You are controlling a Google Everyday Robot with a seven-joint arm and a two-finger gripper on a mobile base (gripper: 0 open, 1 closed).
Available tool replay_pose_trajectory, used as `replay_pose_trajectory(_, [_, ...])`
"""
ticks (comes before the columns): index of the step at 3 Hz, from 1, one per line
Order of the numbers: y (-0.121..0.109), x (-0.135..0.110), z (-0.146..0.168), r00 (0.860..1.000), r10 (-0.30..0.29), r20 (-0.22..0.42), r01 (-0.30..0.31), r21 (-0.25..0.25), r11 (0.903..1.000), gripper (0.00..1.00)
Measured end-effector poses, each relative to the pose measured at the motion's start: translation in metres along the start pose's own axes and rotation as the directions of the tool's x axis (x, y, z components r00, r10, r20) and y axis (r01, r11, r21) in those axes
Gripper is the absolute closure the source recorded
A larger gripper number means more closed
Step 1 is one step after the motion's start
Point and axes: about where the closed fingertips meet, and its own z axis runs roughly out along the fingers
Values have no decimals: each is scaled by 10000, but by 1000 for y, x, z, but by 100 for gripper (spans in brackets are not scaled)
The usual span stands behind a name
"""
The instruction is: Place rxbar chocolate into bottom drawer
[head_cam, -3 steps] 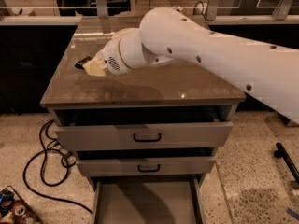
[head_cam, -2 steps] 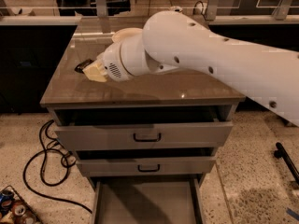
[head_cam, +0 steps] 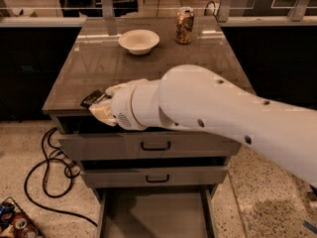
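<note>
My gripper point(head_cam: 98, 105) is at the front left edge of the cabinet top, at the end of the big white arm that reaches in from the right. It is shut on the rxbar chocolate point(head_cam: 91, 98), a flat black bar that sticks out to the left of the cream fingers point(head_cam: 102, 114), just above the countertop's front edge. The bottom drawer point(head_cam: 153, 217) is pulled open directly below, showing a plain grey floor with nothing on it. The arm hides part of the top drawer's front.
A white bowl point(head_cam: 139, 40) and a brown drink can point(head_cam: 184, 26) stand at the back of the cabinet top point(head_cam: 89, 63). The two upper drawers point(head_cam: 155, 146) are partly open. A black cable point(head_cam: 49, 167) lies looped on the floor at the left.
The gripper has carried the black bar from the middle left of the countertop toward its front edge. The arm has lowered, and the bowl and can now show behind it.
</note>
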Motion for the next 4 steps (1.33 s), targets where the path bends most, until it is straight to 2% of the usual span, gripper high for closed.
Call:
replay_pose_trajectory(1, [44,22,-4,9979,112,638,-97,-232,9997,100])
replay_pose_trajectory(2, [44,22,-4,9979,110,638,-96,-232,9997,100])
replay_pose_trajectory(3, [29,40,-14,9971,309,692,-278,-454,9986,100])
replay_pose_trajectory(4, [2,86,-45,9955,586,742,-510,-1008,9936,100])
